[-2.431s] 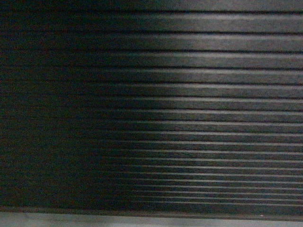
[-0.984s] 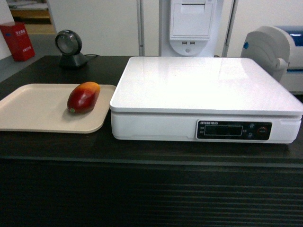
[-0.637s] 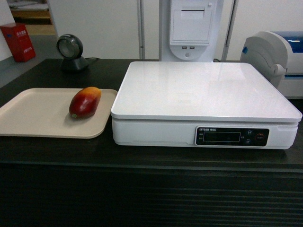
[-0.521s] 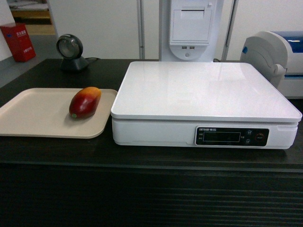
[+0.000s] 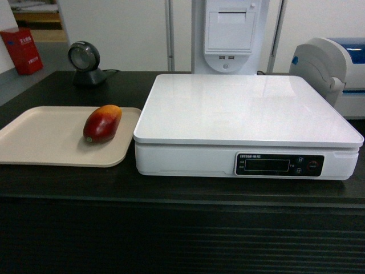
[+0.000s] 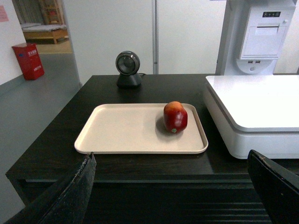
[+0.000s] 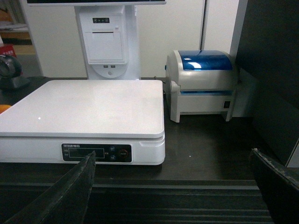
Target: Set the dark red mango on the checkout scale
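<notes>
Both grippers sit low at the near edge and well short of the counter: the left gripper (image 6: 173, 196) shows its two dark fingers spread wide with nothing between them, and the right gripper (image 7: 173, 196) is just as wide and just as bare. Next comes the checkout (image 5: 171, 234), black on top with a ribbed dark front. On its left lies the beige tray (image 5: 40, 137), and there is the dark red mango (image 5: 102, 123), resting on the tray's right part, close to the scale but not touching it. Glossy deep red skin, a yellow-orange far end, a small green sticker on the near tip. Right beside the tray stands the scale (image 5: 245, 108), white platform bare, black display panel facing us. Farther back, a round scanner (image 5: 83, 61) on the left, a white printer (image 5: 328, 63) with a blue lid on the right.
</notes>
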Robot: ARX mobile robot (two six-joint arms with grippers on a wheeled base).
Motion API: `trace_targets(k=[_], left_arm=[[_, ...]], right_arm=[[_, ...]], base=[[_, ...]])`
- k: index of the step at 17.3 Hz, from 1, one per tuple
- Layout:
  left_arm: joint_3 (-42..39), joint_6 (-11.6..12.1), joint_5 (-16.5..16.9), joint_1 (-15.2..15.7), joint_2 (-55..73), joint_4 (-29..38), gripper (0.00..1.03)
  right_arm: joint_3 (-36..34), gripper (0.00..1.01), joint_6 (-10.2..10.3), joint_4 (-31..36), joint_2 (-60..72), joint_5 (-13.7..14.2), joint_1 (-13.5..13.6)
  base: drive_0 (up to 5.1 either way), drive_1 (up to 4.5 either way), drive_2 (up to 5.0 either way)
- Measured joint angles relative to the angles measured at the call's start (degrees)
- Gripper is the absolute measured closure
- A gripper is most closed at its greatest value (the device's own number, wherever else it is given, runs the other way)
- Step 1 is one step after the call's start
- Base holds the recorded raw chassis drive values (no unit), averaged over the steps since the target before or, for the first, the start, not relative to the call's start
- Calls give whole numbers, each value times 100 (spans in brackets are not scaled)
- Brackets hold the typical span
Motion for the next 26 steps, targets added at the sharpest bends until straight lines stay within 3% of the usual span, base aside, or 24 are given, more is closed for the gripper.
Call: trace_targets(k=[9,10,11,12,13,14,15,18,21,23,24,26], left_arm=[[2,4,-83,-22,13,-31,5],[144,15,-1082,-505,330,-317,5],[354,42,-2627,-1248,1130,-50,5],[542,149,-3696,-1593,1711,433,5],[599,199,-4157,-1482,1971,728,5],[671,227,-4264,-1285,2286,1099,5],[737,273,-4129,-1121,2581,1456,5],[1064,420,-3141,-584,3960,2693,5],[1740,492,-1864,55,5794,3936,5],[2306,479,-1193,258,6734,4266,5],[2846,422,-627,339,7493,4207,5],[3593,299,90,350,8511,3971,5]], right_arm=[[0,3,0,0,0,0,0],[0,3,0,-2,0,2,0],[0,3,0,0,0,-7,0],[0,3,0,4,0,-11,0],[0,3,0,0,0,2,-4],[0,3,0,-4,0,0,0],[0,3,0,-4,0,-2,0],[0,3,0,-2,0,0,0],[0,3,0,0,0,0,0],[0,3,0,-2,0,0,0],[0,3,0,0,0,0,0],[0,3,0,-2,0,0,0]], base=[[0,0,0],[0,0,0],[0,0,0],[0,0,0],[0,0,0],[0,0,0],[0,0,0],[0,0,0],[0,0,0],[0,0,0],[0,0,0],[0,0,0]])
